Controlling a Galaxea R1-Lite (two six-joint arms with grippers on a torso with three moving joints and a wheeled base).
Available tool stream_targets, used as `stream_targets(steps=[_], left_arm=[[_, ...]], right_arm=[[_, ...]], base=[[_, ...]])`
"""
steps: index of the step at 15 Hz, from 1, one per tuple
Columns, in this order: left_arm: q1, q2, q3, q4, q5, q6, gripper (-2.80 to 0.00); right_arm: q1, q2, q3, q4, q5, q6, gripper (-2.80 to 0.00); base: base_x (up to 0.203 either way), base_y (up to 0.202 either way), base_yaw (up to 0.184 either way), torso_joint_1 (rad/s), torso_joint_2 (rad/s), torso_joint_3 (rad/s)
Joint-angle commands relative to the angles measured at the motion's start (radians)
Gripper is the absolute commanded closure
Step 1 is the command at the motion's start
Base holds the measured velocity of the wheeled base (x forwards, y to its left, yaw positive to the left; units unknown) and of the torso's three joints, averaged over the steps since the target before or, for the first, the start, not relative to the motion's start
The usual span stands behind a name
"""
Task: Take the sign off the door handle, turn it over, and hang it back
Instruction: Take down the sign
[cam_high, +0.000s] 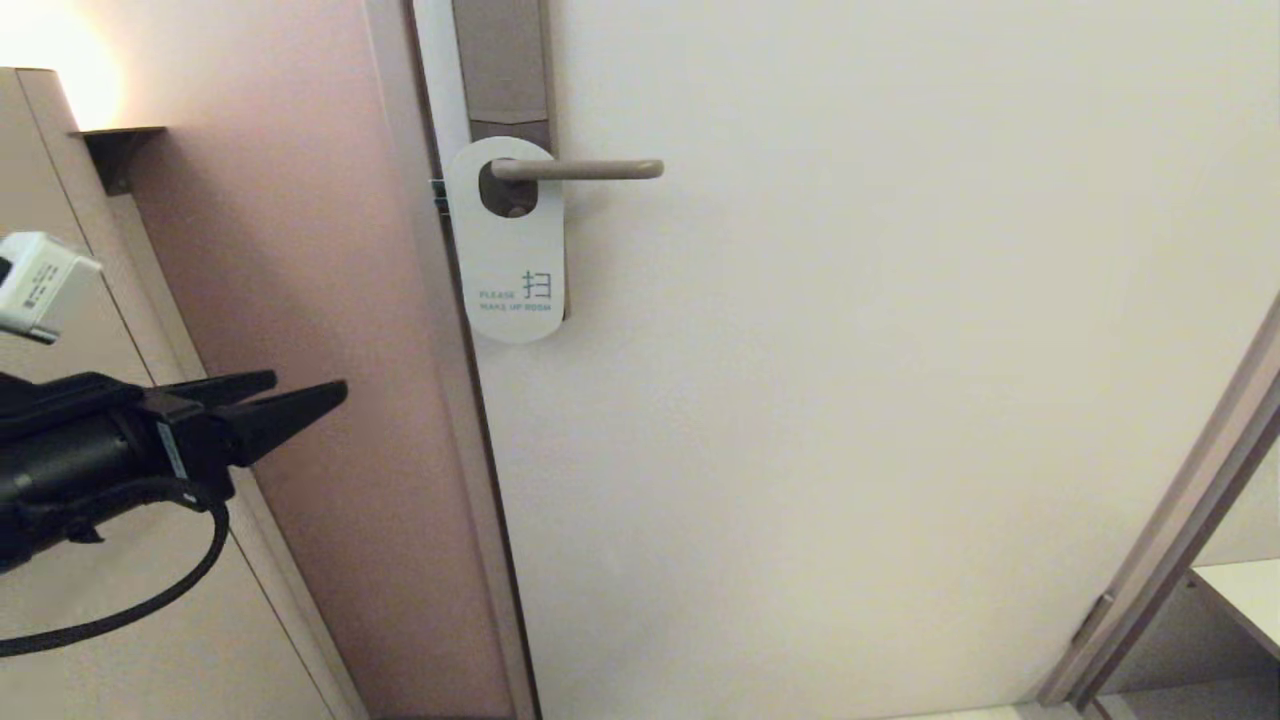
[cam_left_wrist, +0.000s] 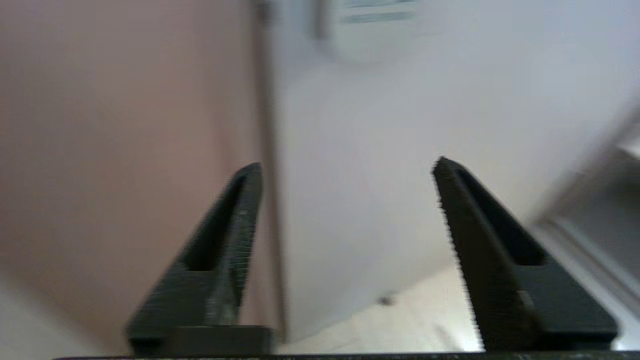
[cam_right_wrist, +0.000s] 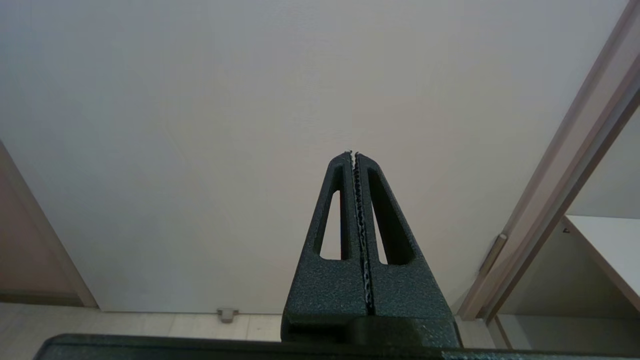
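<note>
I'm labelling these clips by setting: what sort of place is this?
Most likely a hotel room doorway. A sign reading "PLEASE MAKE UP ROOM" hangs on the door handle of a pale door, beneath a tall lock plate.

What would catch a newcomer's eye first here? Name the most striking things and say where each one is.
First, the white sign reading PLEASE MAKE UP ROOM, hanging by its oval hole on the door handle near the door's left edge. Next, the black left gripper, its fingers apart in the left wrist view, reaching in from the left, below the sign and clear of it. The right gripper is shut, pointing at the bare door.
</note>
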Motion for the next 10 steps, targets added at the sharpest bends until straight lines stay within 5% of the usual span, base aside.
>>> stream_targets(steps=[1,10], left_arm=[[0.001,0.062,-0.03,-0.003,-0.063,-0.003,-2.8],[0.038,0.291,-0.248,-0.008,-0.145,-0.051,-2.8]], right_arm=[[0.001,0.0,0.0,0.0,0.0,-0.001,0.0],[0.0,0.0,0.0,0.0,0.0,-0.001,0.0]], base=[[0.0,0.0,0.0,0.0,0.0,0.0],[0.0,0.0,0.0,0.0,0.0,0.0]])
